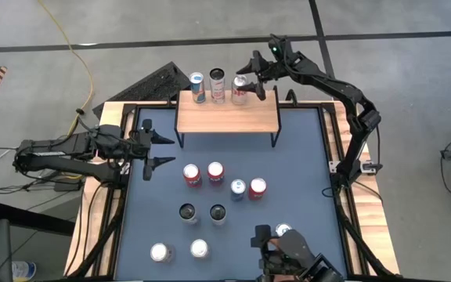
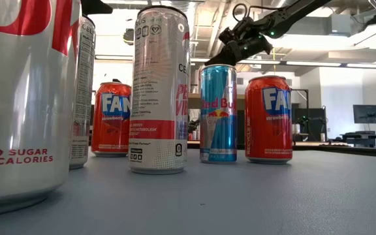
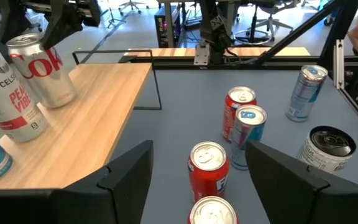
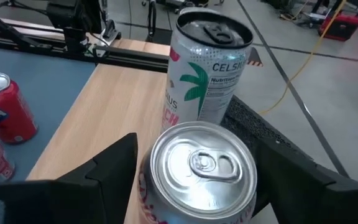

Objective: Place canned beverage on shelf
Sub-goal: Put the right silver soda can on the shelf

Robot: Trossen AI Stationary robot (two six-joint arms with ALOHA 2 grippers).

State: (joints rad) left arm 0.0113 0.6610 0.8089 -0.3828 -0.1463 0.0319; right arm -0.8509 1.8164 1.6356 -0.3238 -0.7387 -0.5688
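The shelf [image 1: 225, 116], a low rack with a light wooden top, stands at the table's far side. Three cans stand upright along its far edge: a blue and silver one [image 1: 198, 88], a tall white Celsius can [image 1: 217, 84] and a silver and red cola can [image 1: 240, 90]. My right gripper [image 1: 254, 77] is open, one finger on each side of the cola can [image 4: 202, 163] near its top. My left gripper [image 1: 152, 146] hangs open over the table's left side and holds nothing. My right gripper comes at the cola can level, slanting from the table's far right. One finger [image 4: 114, 165] stands off the can's side, with the shelf's wood showing between. Whether the other finger [image 4: 291, 177] touches the can I cannot tell. The can stands upright on the shelf.
Several more cans stand on the blue-grey table top: red ones [image 1: 192, 175] [image 1: 215, 171] [image 1: 257, 187], a blue one [image 1: 238, 189], two dark-topped ones [image 1: 188, 212] [image 1: 218, 214] and silver ones [image 1: 160, 252] [image 1: 199, 249]. Something black shows at the near edge.
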